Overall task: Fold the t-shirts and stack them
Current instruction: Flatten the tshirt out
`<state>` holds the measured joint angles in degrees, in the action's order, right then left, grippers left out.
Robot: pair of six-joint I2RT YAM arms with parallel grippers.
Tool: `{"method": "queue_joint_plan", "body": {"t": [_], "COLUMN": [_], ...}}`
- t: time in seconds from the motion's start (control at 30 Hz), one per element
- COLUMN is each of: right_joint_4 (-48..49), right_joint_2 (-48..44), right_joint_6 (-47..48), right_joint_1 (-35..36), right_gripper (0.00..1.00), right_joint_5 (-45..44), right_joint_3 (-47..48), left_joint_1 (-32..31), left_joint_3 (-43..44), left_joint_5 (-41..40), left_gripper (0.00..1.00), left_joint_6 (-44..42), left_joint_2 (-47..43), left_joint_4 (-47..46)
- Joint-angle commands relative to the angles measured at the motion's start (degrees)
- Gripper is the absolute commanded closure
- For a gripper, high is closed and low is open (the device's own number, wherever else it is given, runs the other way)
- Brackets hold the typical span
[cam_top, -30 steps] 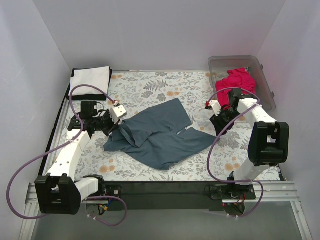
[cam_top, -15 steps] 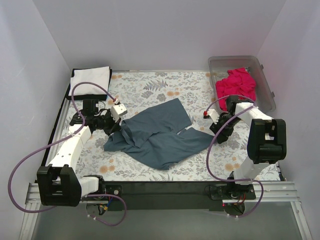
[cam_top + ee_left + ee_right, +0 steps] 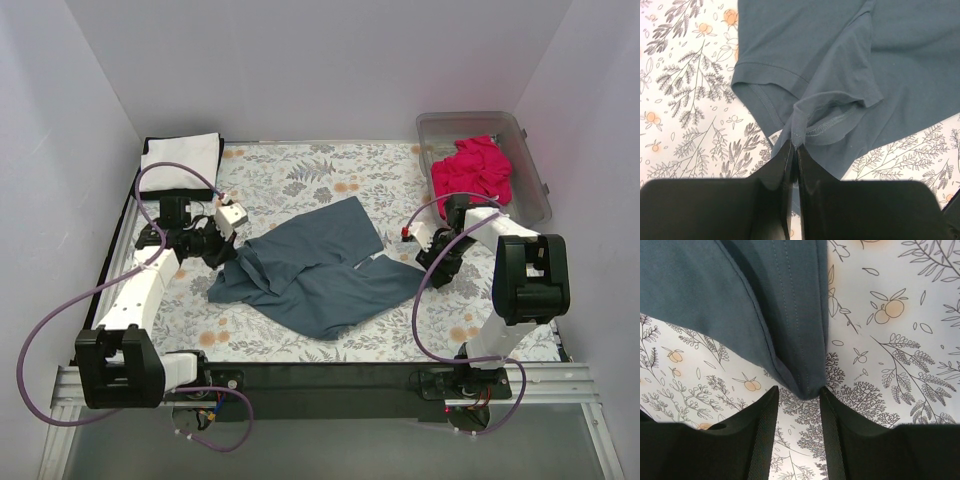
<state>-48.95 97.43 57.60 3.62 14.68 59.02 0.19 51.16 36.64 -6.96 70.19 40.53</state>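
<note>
The dark blue t-shirt (image 3: pixel 320 272) lies spread but rumpled in the middle of the desk (image 3: pixel 330 378), on the floral cloth (image 3: pixel 300 172) that covers it. One part reaches toward the far edge and another toward the right edge.

The left fingers (image 3: pixel 793 156) are at the shirt's left side. The left wrist view shows them pressed fully together on a raised pinch of fabric next to a stitched hem.

The right fingers (image 3: pixel 773 399) are at the shirt's right end. They stand a little apart, and a hemmed corner of the shirt lies in the gap at their tips. I cannot tell whether they touch the fabric.

The pink t-shirt (image 3: pixel 472 168) is bunched inside the clear bin (image 3: pixel 522 132) at the far right corner. At the far left corner the white t-shirt (image 3: pixel 180 156) sits folded on top of the black t-shirt (image 3: pixel 138 186), which shows only as a dark border along its left and near sides.
</note>
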Motion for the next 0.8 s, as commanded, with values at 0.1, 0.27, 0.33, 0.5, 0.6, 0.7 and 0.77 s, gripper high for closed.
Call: {"method": "queue_joint_plan", "body": {"t": [0.1, 0.27, 0.33, 0.5, 0.6, 0.7, 0.77], "right_joint_4": [3.7, 5.2, 5.4, 5.5, 5.3, 3.0, 1.0], "right_joint_2": [-2.2, -3.2, -3.2, -3.2, -3.7, -6.5, -8.9], "right_joint_6": [2.5, 2.0, 1.7, 1.7, 1.7, 2.0, 1.3], "right_joint_1": [1.5, 2.8, 2.9, 3.4, 3.6, 3.6, 3.5], "right_gripper": [0.44, 0.44, 0.46, 0.7, 0.98, 0.99, 0.99], "right_joint_5": [-1.5, -2.1, -2.2, -2.4, -3.0, -3.9, -4.0], "right_joint_3": [-2.3, -2.8, -2.8, -2.9, -3.3, -2.3, 1.3], "left_joint_1": [2.0, 2.2, 2.2, 2.6, 3.9, 6.9, 9.9], "left_joint_3": [2.0, 2.2, 2.1, 2.2, 3.3, 9.8, 16.1], "left_joint_5": [2.1, 2.2, 2.3, 2.1, 2.5, 4.7, 3.9], "left_gripper": [1.0, 1.0, 1.0, 1.0, 1.0, 1.0, 1.0], "left_joint_6": [0.8, 0.8, 0.9, 1.2, 3.9, 6.5, 13.1], "left_joint_2": [0.2, 0.5, 0.6, 0.8, 1.4, 3.8, 6.0], "left_joint_4": [0.1, 0.2, 0.1, -0.2, -0.5, 1.6, 2.3]}}
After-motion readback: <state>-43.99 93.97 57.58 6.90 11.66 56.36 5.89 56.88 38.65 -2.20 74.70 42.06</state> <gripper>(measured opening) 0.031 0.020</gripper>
